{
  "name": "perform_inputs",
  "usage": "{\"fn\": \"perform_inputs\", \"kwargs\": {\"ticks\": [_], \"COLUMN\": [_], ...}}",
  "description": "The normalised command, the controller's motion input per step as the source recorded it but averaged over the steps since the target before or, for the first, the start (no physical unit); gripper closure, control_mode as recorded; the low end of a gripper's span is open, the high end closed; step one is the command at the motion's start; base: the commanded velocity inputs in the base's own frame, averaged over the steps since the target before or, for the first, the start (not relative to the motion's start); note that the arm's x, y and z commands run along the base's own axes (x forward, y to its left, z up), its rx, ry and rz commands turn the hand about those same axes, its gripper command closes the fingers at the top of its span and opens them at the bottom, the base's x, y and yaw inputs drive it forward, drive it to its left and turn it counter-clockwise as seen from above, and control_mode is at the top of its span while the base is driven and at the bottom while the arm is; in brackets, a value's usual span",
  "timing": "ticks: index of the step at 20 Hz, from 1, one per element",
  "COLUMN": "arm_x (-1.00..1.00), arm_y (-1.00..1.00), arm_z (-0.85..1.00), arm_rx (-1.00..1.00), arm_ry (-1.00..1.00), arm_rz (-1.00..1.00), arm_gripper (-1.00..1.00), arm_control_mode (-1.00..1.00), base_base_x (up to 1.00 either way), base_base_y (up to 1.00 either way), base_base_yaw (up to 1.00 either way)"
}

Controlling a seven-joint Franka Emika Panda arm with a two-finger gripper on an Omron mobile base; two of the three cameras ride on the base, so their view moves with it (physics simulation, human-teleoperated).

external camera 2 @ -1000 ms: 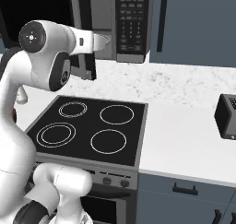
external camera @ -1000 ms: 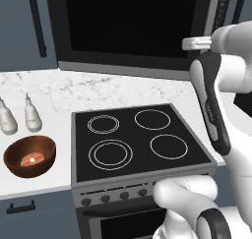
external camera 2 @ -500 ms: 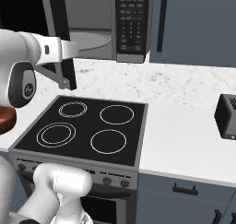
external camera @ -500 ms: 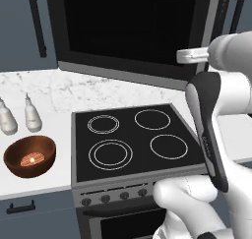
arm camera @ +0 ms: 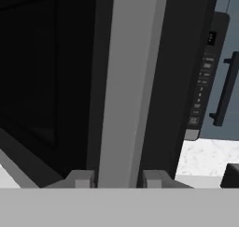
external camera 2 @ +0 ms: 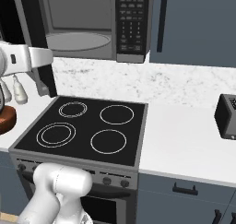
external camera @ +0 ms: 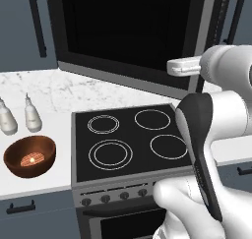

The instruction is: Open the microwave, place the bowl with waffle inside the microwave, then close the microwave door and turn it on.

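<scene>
The microwave (external camera 2: 92, 25) hangs above the stove with its grey inside and round turntable (external camera 2: 78, 41) showing. The microwave door (external camera: 123, 36) stands swung wide out to the left. My gripper (arm camera: 117, 179) is at the door's free edge (arm camera: 123, 81), whose silver-grey strip runs between my two fingertips; the jaws stand narrow and close against it. The white hand (external camera: 184, 66) reaches that edge from the right. The bowl with waffle (external camera: 29, 157), reddish-brown, sits on the counter left of the stove, far from the gripper.
Two small white bottles (external camera: 19, 116) stand behind the bowl. A black stove (external camera: 133, 139) with ring burners lies below the microwave. The keypad (external camera 2: 131, 20) is on the microwave's right side. A dark toaster (external camera 2: 228, 116) sits on the right counter.
My hand has swung out and to the left with the door's edge, and the door has opened much wider. The bowl and bottles have stayed put.
</scene>
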Motion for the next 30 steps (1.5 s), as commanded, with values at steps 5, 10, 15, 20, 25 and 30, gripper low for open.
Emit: {"fn": "perform_inputs", "kwargs": {"ticks": [5, 10, 15, 20, 25, 30], "arm_x": [0.00, 0.00, 0.00, -0.83, -0.56, 0.37], "arm_y": [0.00, 0.00, 0.00, -0.58, -1.00, -0.81], "arm_z": [0.00, 0.00, 0.00, 0.00, -0.12, -0.11], "arm_rx": [0.00, 0.00, 0.00, 0.03, 0.09, 0.15], "arm_ry": [0.00, 0.00, 0.01, -0.04, -0.08, 0.00], "arm_rz": [0.00, 0.00, 0.00, 0.13, 0.39, 0.41], "arm_gripper": [-1.00, -1.00, -1.00, -1.00, -1.00, -1.00], "arm_control_mode": [-1.00, -1.00, -1.00, -1.00, -1.00, -1.00], "base_base_x": [0.00, 0.00, 0.00, 0.00, 0.00, 0.00], "base_base_y": [0.00, 0.00, 0.00, 0.00, 0.00, 0.00], "base_base_yaw": [0.00, 0.00, 0.00, 0.00, 0.00, 0.00]}}
